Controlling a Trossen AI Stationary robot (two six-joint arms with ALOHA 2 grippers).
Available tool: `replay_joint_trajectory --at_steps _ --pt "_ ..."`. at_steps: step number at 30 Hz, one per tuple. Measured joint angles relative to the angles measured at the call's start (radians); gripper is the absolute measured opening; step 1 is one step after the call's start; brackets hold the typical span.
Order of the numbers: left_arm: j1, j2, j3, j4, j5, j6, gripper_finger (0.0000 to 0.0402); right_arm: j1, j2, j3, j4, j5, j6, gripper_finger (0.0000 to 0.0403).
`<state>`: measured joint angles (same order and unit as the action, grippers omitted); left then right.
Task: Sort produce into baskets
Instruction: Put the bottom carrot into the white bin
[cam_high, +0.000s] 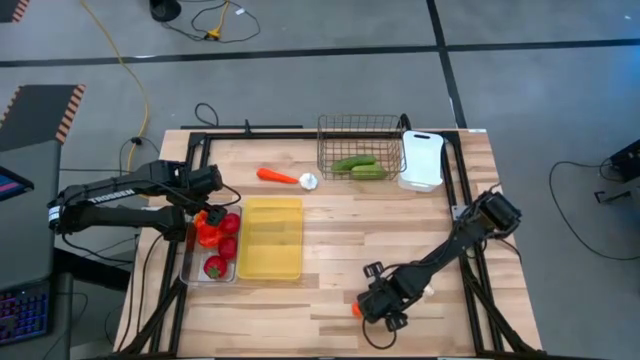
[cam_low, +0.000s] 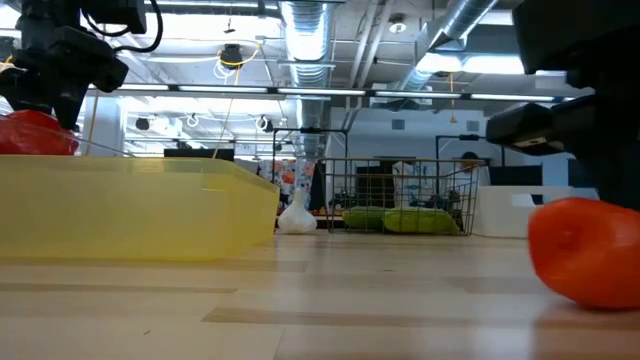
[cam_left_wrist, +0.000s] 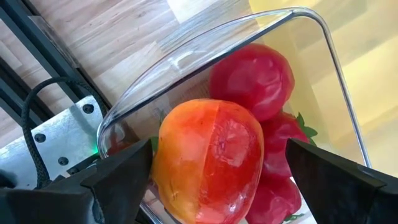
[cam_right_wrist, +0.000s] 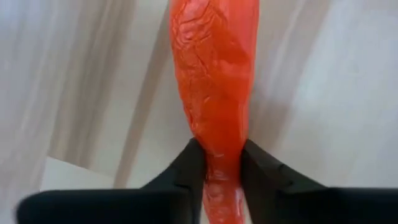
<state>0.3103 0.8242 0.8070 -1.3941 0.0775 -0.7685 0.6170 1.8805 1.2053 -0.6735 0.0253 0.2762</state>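
My right gripper (cam_high: 377, 306) is near the table's near edge, right of the middle, and is shut on an orange carrot (cam_right_wrist: 214, 74). The carrot fills the low view's right side (cam_low: 585, 250). My left gripper (cam_left_wrist: 205, 180) hangs open, pointing down over the clear bin (cam_high: 190, 268) at the table's left. Its fingers stand on either side of an orange-red pepper (cam_left_wrist: 208, 162) without touching it. The pepper lies on top of red tomatoes (cam_left_wrist: 252, 78) in the bin. My right gripper pinches the carrot between its two fingers (cam_right_wrist: 186, 171), at the part where it narrows (cam_right_wrist: 221, 155). The fingers come from above, pointing steeply down, and lie across the carrot. In the low view the carrot's underside seems to rest on the table top.
A yellow tray (cam_high: 270, 238) lies right of the clear bin. At the far side stand a wire basket (cam_high: 385, 128) holding green cucumbers (cam_high: 358, 165) and a white tray (cam_high: 421, 160). A second carrot (cam_high: 272, 175) and a white garlic piece (cam_high: 308, 181) lie on the wood.
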Motion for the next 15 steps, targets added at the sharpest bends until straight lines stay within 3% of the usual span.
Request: replay_joint_trajectory --at_steps 2,6,10,15 --pt "0.000 0.000 0.000 0.000 -0.001 0.000 0.0355 -0.012 -0.004 0.000 -0.003 -0.001 -0.020 0.0088" --pt "0.000 0.000 0.012 0.001 -0.003 0.018 0.0355 -0.034 -0.044 0.000 -0.013 0.000 -0.074 0.0087" --pt "0.000 0.000 0.058 0.009 -0.005 0.026 0.0355 -0.074 -0.118 0.000 -0.059 0.008 -0.093 0.0112" --pt "0.000 -0.001 0.117 0.076 -0.006 0.030 0.0355 -0.141 -0.230 0.000 -0.178 0.090 -0.120 0.0121"
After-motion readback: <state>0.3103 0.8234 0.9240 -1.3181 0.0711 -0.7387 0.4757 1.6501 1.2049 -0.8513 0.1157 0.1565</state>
